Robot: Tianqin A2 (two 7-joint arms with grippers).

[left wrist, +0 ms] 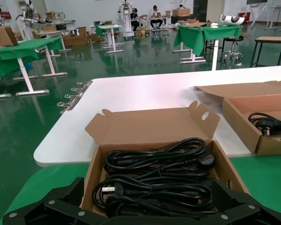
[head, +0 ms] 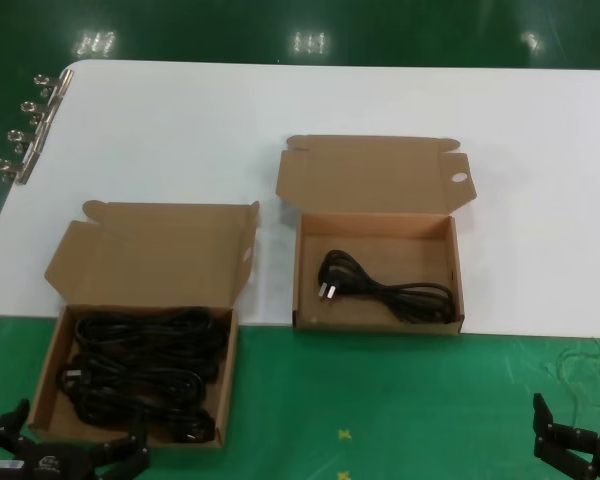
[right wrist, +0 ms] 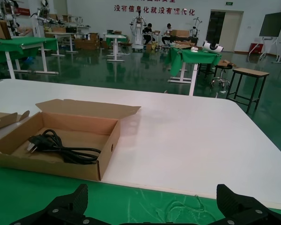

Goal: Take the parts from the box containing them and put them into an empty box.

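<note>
The box containing the parts [head: 43, 385] lies open at the front left on the green mat and holds several black coiled cords [head: 140, 375]. My left gripper [head: 75, 440] is open and empty just before that box's near edge. In the left wrist view the gripper [left wrist: 150, 187] frames the cords [left wrist: 154, 159]. The other box [head: 378, 322], with a round hole [head: 459, 178] in its lid, lies open at centre right and holds one cord [head: 385, 288]. My right gripper [head: 590, 440] is open and empty at the front right, apart from it. The right wrist view shows this gripper [right wrist: 152, 192], box [right wrist: 107, 145] and cord [right wrist: 61, 147].
The front left box straddles the front edge of the white table [head: 380, 100] and the green mat [head: 380, 400]. Several binder clips [head: 25, 135] hang on the table's left edge. A thin clear tangle [head: 585, 370] lies on the mat near my right gripper.
</note>
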